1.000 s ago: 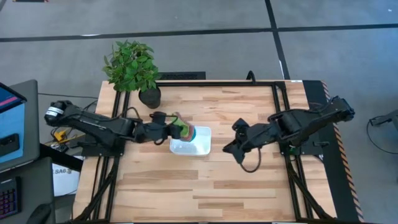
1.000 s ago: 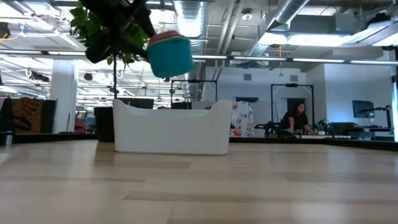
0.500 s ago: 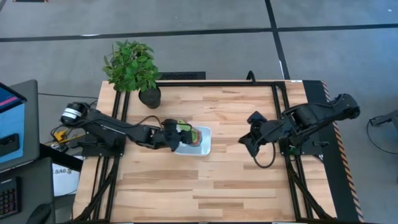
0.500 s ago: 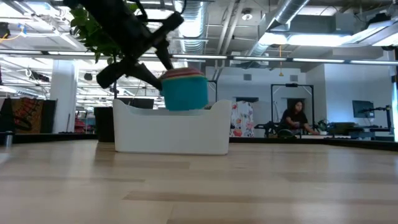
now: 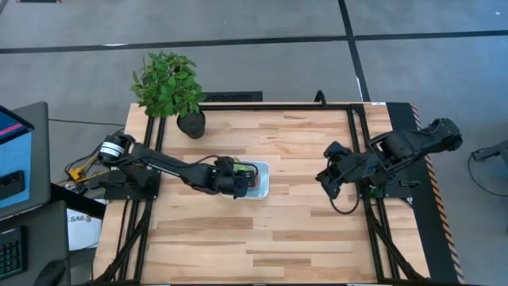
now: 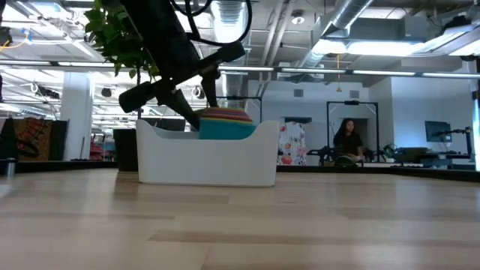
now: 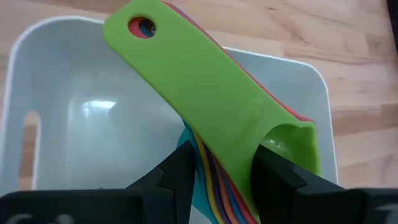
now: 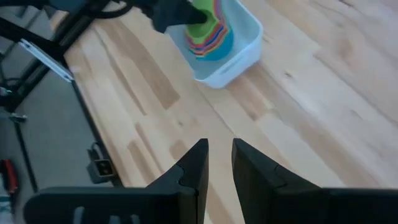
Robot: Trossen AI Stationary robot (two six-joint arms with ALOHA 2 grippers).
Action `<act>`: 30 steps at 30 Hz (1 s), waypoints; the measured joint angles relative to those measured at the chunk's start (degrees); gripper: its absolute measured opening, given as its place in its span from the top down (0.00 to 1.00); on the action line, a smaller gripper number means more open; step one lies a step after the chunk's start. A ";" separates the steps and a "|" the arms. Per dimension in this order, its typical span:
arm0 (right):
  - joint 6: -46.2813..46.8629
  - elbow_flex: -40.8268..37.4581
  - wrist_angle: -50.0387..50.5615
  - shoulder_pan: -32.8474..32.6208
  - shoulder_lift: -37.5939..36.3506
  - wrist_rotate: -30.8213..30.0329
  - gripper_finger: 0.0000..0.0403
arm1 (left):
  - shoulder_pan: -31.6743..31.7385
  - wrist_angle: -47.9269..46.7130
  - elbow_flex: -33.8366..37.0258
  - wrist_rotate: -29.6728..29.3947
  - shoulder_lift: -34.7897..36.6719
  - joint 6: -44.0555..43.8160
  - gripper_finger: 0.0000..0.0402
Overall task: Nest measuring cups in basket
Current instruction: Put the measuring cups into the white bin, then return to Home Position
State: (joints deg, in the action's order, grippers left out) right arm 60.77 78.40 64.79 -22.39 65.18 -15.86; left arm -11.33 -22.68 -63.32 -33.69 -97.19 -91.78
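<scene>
The left gripper [image 7: 217,177] pinches the handles of the nested measuring cups [image 6: 223,124], which sit inside the basket [image 6: 206,159]. The right gripper [image 8: 217,163], fingers slightly parted and holding nothing, hovers well apart from the basket.

left gripper [image 7: 217,171] clamped, right gripper [image 8: 217,163] parted, raised

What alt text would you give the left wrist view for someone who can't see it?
The left hand grips the handles of the nested measuring cups, green on top, over the white basket. The basket sits on a wooden table.
</scene>
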 joint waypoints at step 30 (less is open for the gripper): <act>-0.56 -0.01 1.09 -5.38 -0.96 -8.22 0.76 | -0.15 -1.15 -0.63 7.70 -0.43 2.31 0.48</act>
State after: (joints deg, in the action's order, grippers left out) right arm 60.21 78.39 65.89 -27.76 64.23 -24.07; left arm -11.49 -23.83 -63.95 -25.98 -97.62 -89.47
